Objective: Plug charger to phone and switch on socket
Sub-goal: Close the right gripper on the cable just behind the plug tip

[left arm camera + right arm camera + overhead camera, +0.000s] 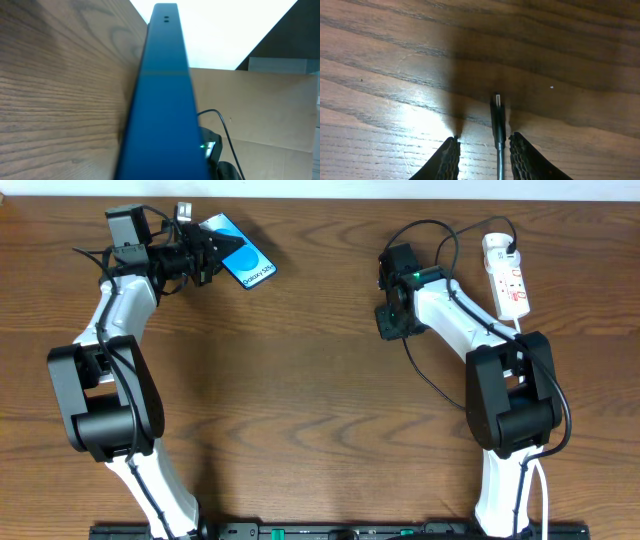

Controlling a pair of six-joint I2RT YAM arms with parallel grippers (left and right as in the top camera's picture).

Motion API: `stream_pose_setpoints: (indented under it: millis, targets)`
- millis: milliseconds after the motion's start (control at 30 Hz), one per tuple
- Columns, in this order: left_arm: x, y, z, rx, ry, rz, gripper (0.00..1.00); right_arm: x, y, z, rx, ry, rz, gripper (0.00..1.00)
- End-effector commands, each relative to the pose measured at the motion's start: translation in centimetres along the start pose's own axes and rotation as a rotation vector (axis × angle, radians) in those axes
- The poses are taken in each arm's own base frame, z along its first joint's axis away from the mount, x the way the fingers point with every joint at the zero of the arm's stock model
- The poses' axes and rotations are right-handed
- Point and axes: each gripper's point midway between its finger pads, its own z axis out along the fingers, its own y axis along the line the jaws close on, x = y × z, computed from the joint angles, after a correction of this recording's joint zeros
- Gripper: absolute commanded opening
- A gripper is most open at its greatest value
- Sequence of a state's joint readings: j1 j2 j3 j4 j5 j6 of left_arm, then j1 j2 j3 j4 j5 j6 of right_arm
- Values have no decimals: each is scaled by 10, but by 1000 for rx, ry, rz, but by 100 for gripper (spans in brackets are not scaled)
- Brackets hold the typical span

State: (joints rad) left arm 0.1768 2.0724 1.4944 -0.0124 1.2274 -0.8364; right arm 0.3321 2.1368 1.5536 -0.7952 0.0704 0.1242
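Overhead: wood-grain table [320, 400]; left end effector [214, 252] pinching phone [245, 262]; right end effector [484, 140] spread astride charger [497, 120].

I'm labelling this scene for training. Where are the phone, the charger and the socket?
phone [248, 265]: overhead view, on its blue screen.
charger [498, 122]: right wrist view, on the black connector body.
socket [509, 279]: overhead view, on the white strip's middle.
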Motion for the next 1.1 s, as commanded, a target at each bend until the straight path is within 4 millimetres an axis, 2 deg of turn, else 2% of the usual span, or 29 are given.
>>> stream_pose_setpoints:
  millis: [0,233,600,1067]
  targets:
    - [-2,-28,-7,31,-5,80,7,0,-2,2,-4,0,0,32]
    - [-2,-28,-7,31,-5,81,7,-2,-3,3,-1,-12,2,31]
    - [-2,-28,-7,31,-5,81,8,7,-8,11,3,10,8,29]
    - [-2,-28,-7,31,-5,80,7,3,-13,11,3,-7,21,25]
